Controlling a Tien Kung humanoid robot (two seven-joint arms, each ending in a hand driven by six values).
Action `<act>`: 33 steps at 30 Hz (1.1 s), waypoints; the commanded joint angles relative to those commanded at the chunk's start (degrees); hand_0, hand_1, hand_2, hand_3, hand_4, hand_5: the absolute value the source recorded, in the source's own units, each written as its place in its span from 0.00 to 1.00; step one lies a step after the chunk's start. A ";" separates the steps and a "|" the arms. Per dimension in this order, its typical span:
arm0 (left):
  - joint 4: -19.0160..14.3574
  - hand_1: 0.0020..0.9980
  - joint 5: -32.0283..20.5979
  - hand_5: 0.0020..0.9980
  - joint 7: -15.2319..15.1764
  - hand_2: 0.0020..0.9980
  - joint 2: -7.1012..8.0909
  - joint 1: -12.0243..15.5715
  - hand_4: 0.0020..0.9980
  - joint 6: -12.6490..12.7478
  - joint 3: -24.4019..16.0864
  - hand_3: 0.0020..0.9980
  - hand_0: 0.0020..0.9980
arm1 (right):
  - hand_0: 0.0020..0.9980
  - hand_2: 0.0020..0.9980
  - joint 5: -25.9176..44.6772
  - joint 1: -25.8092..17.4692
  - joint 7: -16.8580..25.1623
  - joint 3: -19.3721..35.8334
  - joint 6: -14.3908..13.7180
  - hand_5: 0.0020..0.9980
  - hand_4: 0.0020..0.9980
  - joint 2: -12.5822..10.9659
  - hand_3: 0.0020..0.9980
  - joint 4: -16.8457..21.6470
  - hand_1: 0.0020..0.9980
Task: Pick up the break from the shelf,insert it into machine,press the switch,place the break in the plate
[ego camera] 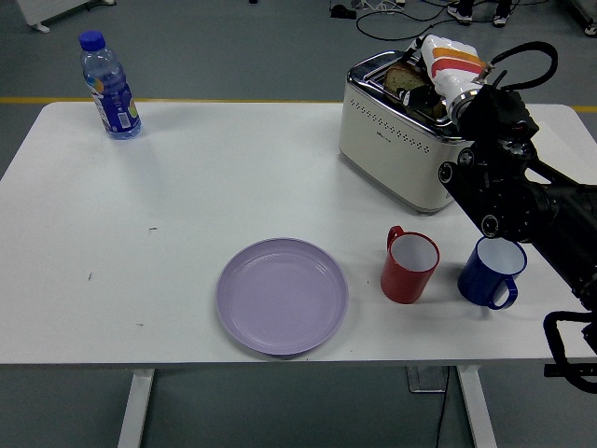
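A grey floor with a yellow line lies beyond the white surface (pixel 187 187), where a cream toaster (pixel 396 154) stands at the far right. The right hand (pixel 438 79) reaches over its top, at the slice of bread (pixel 403 78) that stands up out of a slot; whether the fingers are apart or clamped on it cannot be told. To do this step well, the bread should probably come straight up, clear of the slot walls, then travel over the red mug (pixel 409 264) to the lilac plate (pixel 282 296). The left arm is out of view.
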 joint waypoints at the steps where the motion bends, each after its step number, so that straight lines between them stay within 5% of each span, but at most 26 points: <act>1: 0.00 0.45 0.03 0.82 0.01 0.46 0.00 0.00 0.26 0.01 -0.03 0.51 0.63 | 0.32 0.45 -0.09 0.02 0.02 -0.09 0.05 0.11 0.73 0.00 0.54 -0.01 0.42; 3: 0.00 0.45 0.09 0.82 0.01 0.46 0.02 -0.02 0.26 0.01 -0.06 0.51 0.63 | 0.24 0.42 -0.84 0.10 -0.02 -0.33 0.11 0.04 0.63 0.00 0.49 -0.11 0.35; 9: 0.00 0.45 0.17 0.81 0.03 0.45 0.07 -0.06 0.26 0.08 -0.14 0.51 0.62 | 0.18 0.41 -4.34 0.52 -0.67 -0.84 -0.82 0.00 0.59 0.00 0.48 -0.62 0.33; 21: 0.00 0.45 0.65 0.81 0.15 0.45 0.09 0.08 0.26 0.09 -0.45 0.51 0.63 | 0.17 0.38 -7.82 0.80 -0.43 -0.49 -6.53 0.00 0.52 -0.82 0.47 0.60 0.30; 26: 0.00 0.45 1.09 0.81 0.24 0.45 0.06 0.42 0.26 0.04 -0.79 0.51 0.62 | 0.17 0.38 -8.62 0.69 0.40 0.74 -9.53 0.00 0.52 -2.68 0.47 3.55 0.30; 33: 0.00 0.45 1.91 0.81 0.37 0.45 0.01 0.96 0.26 -0.02 -1.34 0.51 0.62 | 0.16 0.37 -9.19 0.11 0.50 2.57 -12.60 0.00 0.50 -6.57 0.45 12.93 0.28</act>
